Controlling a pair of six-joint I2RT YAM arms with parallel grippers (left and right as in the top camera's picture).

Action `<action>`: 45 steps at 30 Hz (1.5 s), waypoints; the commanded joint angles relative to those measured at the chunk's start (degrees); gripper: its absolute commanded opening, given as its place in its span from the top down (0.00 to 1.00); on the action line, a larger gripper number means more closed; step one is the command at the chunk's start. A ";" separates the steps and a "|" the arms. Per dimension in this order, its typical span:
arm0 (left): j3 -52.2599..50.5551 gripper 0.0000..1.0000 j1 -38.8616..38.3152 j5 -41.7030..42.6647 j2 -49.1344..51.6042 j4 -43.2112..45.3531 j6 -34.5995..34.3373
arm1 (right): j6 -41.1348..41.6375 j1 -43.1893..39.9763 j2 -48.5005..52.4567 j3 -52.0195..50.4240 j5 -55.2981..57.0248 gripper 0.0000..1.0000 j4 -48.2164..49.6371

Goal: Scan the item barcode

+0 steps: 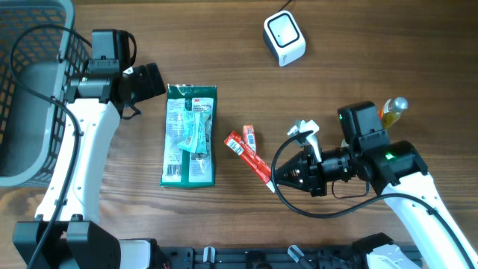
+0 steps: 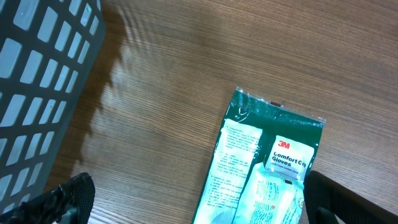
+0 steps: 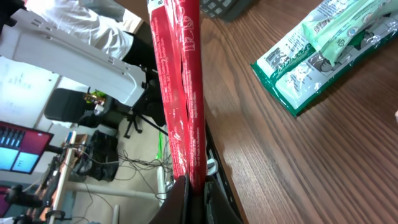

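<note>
A long red stick packet [image 1: 250, 155] is pinched at its lower end by my right gripper [image 1: 275, 179], which is shut on it. In the right wrist view the red packet [image 3: 180, 93] runs straight out from the right gripper [image 3: 199, 186] as two narrow strips side by side. The white barcode scanner [image 1: 284, 37] stands at the back of the table, well away from the packet. My left gripper [image 1: 153, 81] is open at the top-left corner of a green glove package [image 1: 190, 134]. Nothing sits between the wide-spread fingers of the left gripper [image 2: 199, 202].
A grey mesh basket [image 1: 22, 90] fills the far left; its wall [image 2: 37, 74] shows in the left wrist view. The green glove package [image 2: 261, 180] lies flat on the wood. A small yellowish bottle [image 1: 393, 108] stands behind the right arm.
</note>
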 commanded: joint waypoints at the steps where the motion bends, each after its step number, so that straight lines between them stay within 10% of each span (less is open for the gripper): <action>1: 0.31 0.00 0.33 -0.31 0.13 0.15 -0.50 | 1.01 -0.13 -0.42 1.14 -0.81 0.96 -0.04; 45: 0.31 0.00 0.33 -0.31 0.13 0.13 -0.50 | -6.14 -0.13 -0.42 1.14 3.34 0.96 -3.23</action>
